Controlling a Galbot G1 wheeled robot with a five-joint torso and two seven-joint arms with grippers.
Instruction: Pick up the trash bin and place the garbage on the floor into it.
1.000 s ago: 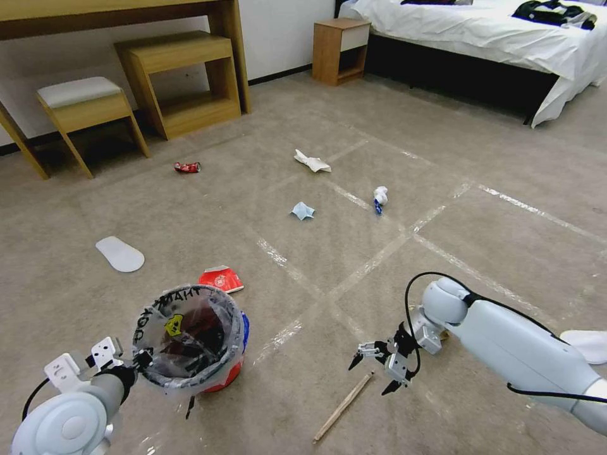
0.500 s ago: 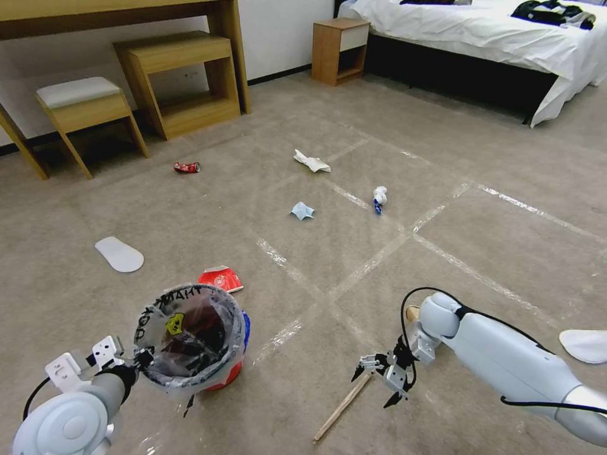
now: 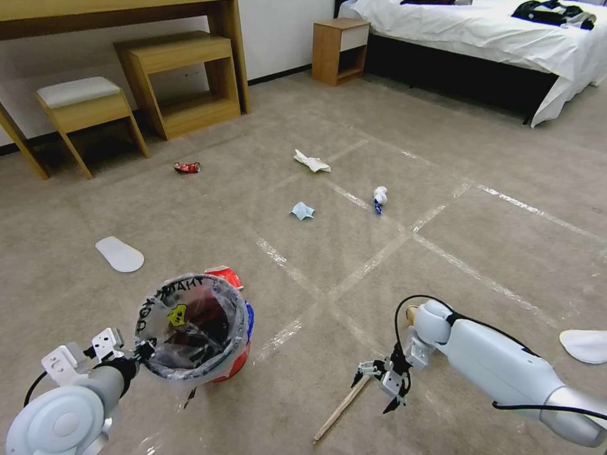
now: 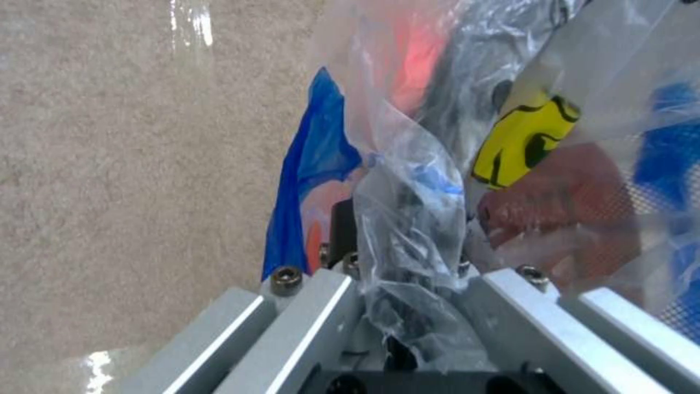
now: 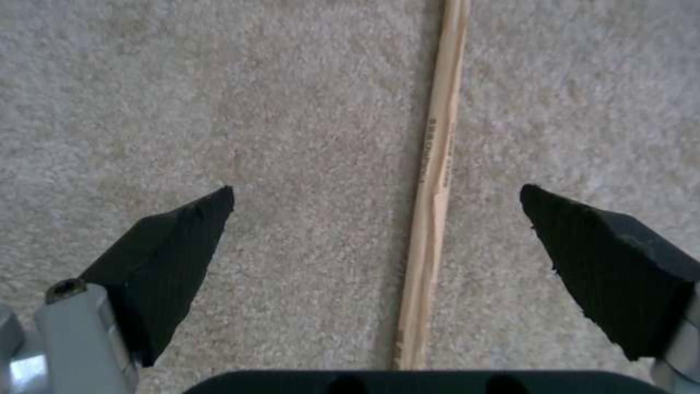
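The trash bin (image 3: 235, 359), a red bucket with a blue rim (image 4: 310, 164) and a clear smiley-printed bag, hangs tilted at the lower left. My left gripper (image 3: 143, 351) is shut on its near rim and liner (image 4: 404, 257). My right gripper (image 3: 374, 388) hovers open just above the floor (image 3: 354, 240), straddling the thin wooden stick (image 3: 338, 412); the stick (image 5: 432, 208) lies between its black fingertips (image 5: 186, 241). Other garbage on the carpet: a red wrapper (image 3: 226, 273) behind the bin, a crushed red can (image 3: 187, 167), white paper (image 3: 312, 162), a blue mask (image 3: 302, 210), a white-blue wad (image 3: 379, 196).
A white slipper (image 3: 119, 254) lies left of the bin, another (image 3: 585, 345) at the right edge. A desk, stool (image 3: 85, 104) and wooden shelf (image 3: 183, 79) line the back left wall. A nightstand (image 3: 340, 50) and bed (image 3: 493, 38) stand at the back right.
My right gripper has dropped lower and nearer, coming down over the stick's far end. The left arm has raised the bin a little, so it hides more of the red wrapper.
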